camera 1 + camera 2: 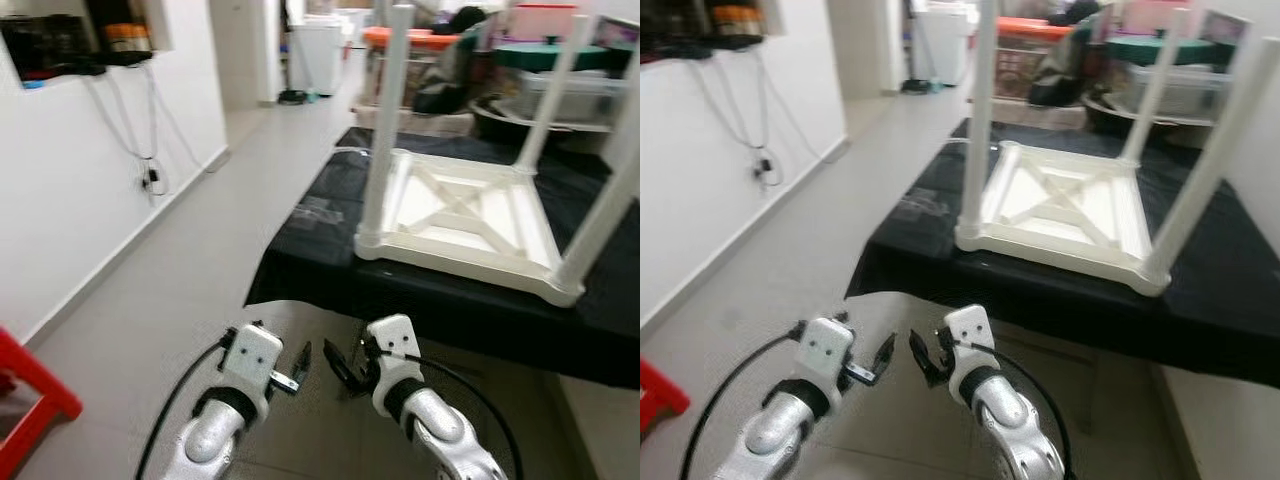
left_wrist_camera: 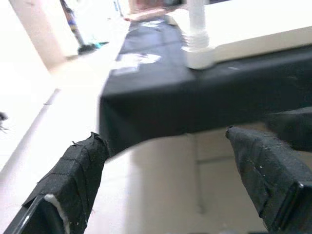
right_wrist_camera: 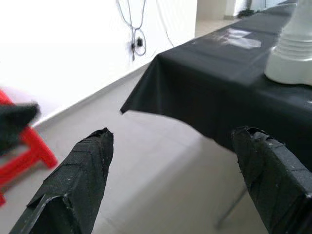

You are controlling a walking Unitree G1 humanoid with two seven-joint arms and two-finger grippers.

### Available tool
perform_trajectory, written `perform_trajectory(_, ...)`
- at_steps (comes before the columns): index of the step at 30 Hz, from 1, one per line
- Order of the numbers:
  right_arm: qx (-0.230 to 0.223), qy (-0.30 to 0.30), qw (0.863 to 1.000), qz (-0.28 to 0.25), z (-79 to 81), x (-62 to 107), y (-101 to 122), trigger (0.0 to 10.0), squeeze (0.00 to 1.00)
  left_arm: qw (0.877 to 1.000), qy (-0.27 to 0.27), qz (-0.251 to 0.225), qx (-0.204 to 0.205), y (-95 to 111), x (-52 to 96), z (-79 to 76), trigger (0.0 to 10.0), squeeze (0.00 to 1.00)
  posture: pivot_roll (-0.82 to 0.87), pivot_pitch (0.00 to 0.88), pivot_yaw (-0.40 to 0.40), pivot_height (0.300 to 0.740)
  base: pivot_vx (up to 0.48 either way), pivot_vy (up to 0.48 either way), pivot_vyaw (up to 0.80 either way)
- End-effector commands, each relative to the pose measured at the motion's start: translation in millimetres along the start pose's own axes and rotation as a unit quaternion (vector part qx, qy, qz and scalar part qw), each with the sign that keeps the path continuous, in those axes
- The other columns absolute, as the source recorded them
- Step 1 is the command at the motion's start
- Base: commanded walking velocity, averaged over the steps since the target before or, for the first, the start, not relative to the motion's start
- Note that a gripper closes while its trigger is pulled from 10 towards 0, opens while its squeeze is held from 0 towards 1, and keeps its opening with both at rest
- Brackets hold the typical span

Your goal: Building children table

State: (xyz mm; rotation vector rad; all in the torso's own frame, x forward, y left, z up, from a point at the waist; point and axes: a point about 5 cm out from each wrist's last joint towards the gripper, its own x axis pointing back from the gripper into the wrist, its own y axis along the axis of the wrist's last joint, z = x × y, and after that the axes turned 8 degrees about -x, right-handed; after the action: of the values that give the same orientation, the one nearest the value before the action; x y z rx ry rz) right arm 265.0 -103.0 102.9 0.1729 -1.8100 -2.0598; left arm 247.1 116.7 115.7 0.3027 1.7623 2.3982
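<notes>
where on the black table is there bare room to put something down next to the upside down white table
Bare black cloth lies on the black table toward its left edge, between that edge and the upturned white table, apart from a small clear wrapper. A narrow strip runs along the near edge. The far side is crowded with tubs and clutter. Both the left gripper and right gripper hang open in front.

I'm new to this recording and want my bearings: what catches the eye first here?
A white children's table lies upside down, legs in the air, on a surface covered with a black cloth. In front of it, a little above table height, the left gripper and right gripper are both open and face each other, holding nothing. A red stool sits at the robot's far left.
</notes>
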Motion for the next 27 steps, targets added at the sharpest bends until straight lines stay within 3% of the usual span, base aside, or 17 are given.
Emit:
perform_trajectory(1,-0.009,-0.047,0.998,-0.027,-15.6,1.3,9,10.0,0.00,0.999,0.038,-0.036,-0.010,15,-5.0,16.3,10.0,0.00,0.06,0.000,-0.046,0.740,0.000,0.000,0.00)
perform_trajectory(4,-0.014,-0.086,0.994,-0.064,-25.9,2.0,19,10.0,0.00,0.994,0.092,-0.051,-0.025,21,-5.3,42.3,10.0,0.00,0.06,0.000,-0.044,0.740,0.000,0.000,0.00)
perform_trajectory(10,-0.008,-0.113,0.990,-0.079,-32.1,2.2,24,10.0,0.00,0.992,0.116,-0.046,-0.024,19,-3.1,52.6,10.0,0.00,0.06,0.000,-0.043,0.740,0.000,0.000,0.00)
perform_trajectory(19,-0.008,-0.118,0.989,-0.086,-33.4,0.8,26,10.0,0.00,0.992,0.117,-0.042,-0.021,16,-1.8,49.3,10.0,0.00,0.06,0.000,-0.044,0.740,0.000,0.000,0.00)
perform_trajectory(27,-0.012,-0.111,0.990,-0.082,-29.3,1.5,22,10.0,0.00,0.992,0.113,-0.044,-0.020,16,-2.6,46.5,10.0,0.00,0.06,0.000,-0.043,0.740,0.255,0.000,0.00)
